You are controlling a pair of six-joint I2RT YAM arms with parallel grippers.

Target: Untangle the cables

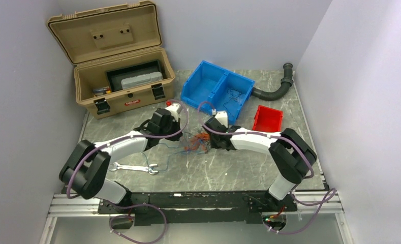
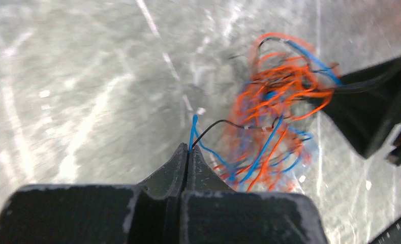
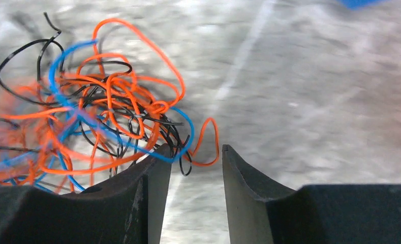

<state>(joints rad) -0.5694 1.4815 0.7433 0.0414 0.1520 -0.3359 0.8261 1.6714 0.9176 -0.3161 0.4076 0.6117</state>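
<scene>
The cables [image 1: 195,142] are a small tangle of thin orange, blue and black wires on the marble table between my two grippers. My left gripper [image 2: 188,150] is shut on a blue wire and a black wire that run from its tips to the tangle [image 2: 279,101]; in the top view this gripper [image 1: 178,138] is just left of the bundle. My right gripper [image 3: 195,152] is open at the tangle's [image 3: 106,112] right edge. Blue, orange and black loops lie over its left fingertip [image 3: 160,152] and reach into the gap. In the top view it [image 1: 209,142] is at the bundle's right.
An open tan toolbox [image 1: 132,99] stands at the back left. A blue two-part bin [image 1: 194,94] holding a thin wire and a red bin [image 1: 267,119] are behind the right arm. A black corrugated hose [image 1: 277,89] lies at the back right. A wrench [image 1: 134,168] lies near the left arm.
</scene>
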